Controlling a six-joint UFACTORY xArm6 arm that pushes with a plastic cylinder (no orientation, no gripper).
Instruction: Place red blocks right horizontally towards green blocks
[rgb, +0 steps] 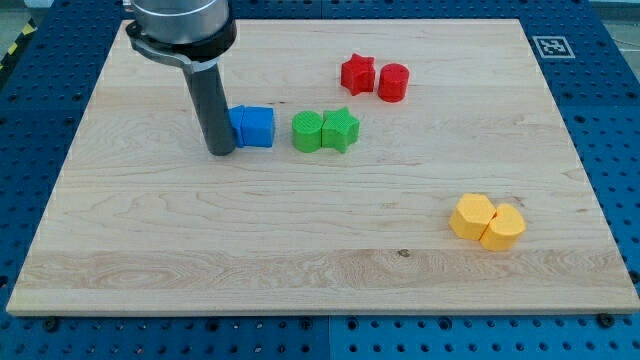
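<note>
The pale wooden board (320, 250) carries every block. To do this step well, my tip (221, 152) probably needs to travel round the red plastic star block (357, 73) and red plastic cylinder block (393, 82), which sit touching near the view's top, and push them to the right of the green cylinder block (307, 131) and green star block (340, 129). I carry no claw, just a rod; my tip touches the blue cube blocks (251, 126) at their left.

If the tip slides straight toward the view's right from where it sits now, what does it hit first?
My tip sits right against the left side of the blue block, so that goes first. Beyond it in roughly the same line lie the green cylinder and green star. Depth alignment is approximate.
</note>
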